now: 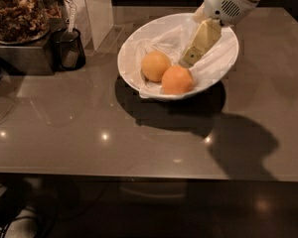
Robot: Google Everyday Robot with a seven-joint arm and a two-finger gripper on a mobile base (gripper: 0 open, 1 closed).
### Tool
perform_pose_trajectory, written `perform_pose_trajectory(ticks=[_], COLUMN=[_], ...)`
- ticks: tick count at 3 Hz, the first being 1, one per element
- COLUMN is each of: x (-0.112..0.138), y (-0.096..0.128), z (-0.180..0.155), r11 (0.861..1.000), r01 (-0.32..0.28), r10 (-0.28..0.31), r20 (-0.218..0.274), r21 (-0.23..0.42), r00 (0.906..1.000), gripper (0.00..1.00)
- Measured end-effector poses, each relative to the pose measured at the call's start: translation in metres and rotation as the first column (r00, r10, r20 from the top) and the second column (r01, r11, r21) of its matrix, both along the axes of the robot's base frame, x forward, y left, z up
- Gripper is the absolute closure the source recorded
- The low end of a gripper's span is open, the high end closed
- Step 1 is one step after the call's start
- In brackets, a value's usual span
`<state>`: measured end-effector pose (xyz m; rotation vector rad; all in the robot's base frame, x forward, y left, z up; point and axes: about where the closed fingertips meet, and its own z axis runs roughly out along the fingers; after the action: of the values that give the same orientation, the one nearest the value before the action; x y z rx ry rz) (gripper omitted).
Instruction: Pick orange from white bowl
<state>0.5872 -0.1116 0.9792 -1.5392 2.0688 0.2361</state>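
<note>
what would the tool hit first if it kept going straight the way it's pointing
Probably the orange: the tool, inside the white bowl, points down-left at it. Depth is unclear, so it could graze the crinkled lining first.

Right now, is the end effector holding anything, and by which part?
Nothing looks held. The end effector reaches into the bowl, its tip just behind the orange, which lies on the lining beside the paler fruit.
</note>
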Motion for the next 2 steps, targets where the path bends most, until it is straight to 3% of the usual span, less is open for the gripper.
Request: perform_pose_trajectory(ticks=[1, 2], x=[0.003, 0.006], y=[0.008, 0.013], z=[-0.021, -0.038], r11=[1.0, 1.0], r01=[-0.016, -0.018], r10=[0.017, 0.02], r20=[-0.057, -0.097], r21=[0.005, 0.017], r00=[0.9982, 0.995], gripper=[0.09, 0.15])
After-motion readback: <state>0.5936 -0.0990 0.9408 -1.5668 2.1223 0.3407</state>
